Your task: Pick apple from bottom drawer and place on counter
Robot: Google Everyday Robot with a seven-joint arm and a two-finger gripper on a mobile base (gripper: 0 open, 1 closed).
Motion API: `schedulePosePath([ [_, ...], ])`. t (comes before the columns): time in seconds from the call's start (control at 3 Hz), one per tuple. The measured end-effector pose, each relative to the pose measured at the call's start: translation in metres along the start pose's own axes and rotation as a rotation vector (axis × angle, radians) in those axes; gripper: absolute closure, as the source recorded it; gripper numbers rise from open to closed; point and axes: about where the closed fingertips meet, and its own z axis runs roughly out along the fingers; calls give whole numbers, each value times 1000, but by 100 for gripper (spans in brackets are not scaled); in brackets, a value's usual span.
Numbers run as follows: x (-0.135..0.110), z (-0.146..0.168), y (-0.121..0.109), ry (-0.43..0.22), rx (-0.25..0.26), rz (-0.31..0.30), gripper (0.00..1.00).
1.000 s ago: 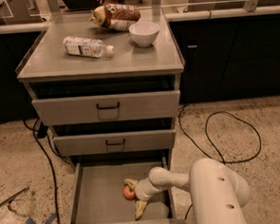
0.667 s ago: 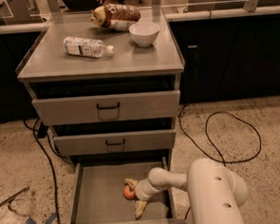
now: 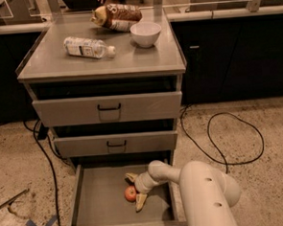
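Note:
The small red-orange apple [image 3: 130,194] lies on the flat grey floor of the open bottom drawer [image 3: 96,204], right of its middle. My gripper [image 3: 135,190] reaches down into the drawer from the white arm at the lower right. Its two yellowish fingers [image 3: 140,202] stand one behind and one in front of the apple, spread around it, with the apple between them on the left side. The grey counter [image 3: 81,66] on top of the cabinet is well above.
On the counter lie a clear plastic bottle [image 3: 88,46], a white bowl [image 3: 146,34] and a brown snack bag [image 3: 119,16]. Two shut drawer fronts with black handles [image 3: 109,107] sit above the open drawer. Black cables [image 3: 220,143] lie on the floor at both sides.
The gripper and the apple sit in about the same place in the drawer. The arm has shifted a little to the left.

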Motion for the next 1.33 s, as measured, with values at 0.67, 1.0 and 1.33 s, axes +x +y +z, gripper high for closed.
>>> schedulePosePath([
  [0.67,0,0,0,0,0,0,38],
  [1.0,0,0,0,0,0,0,62],
  [1.33,0,0,0,0,0,0,86],
])
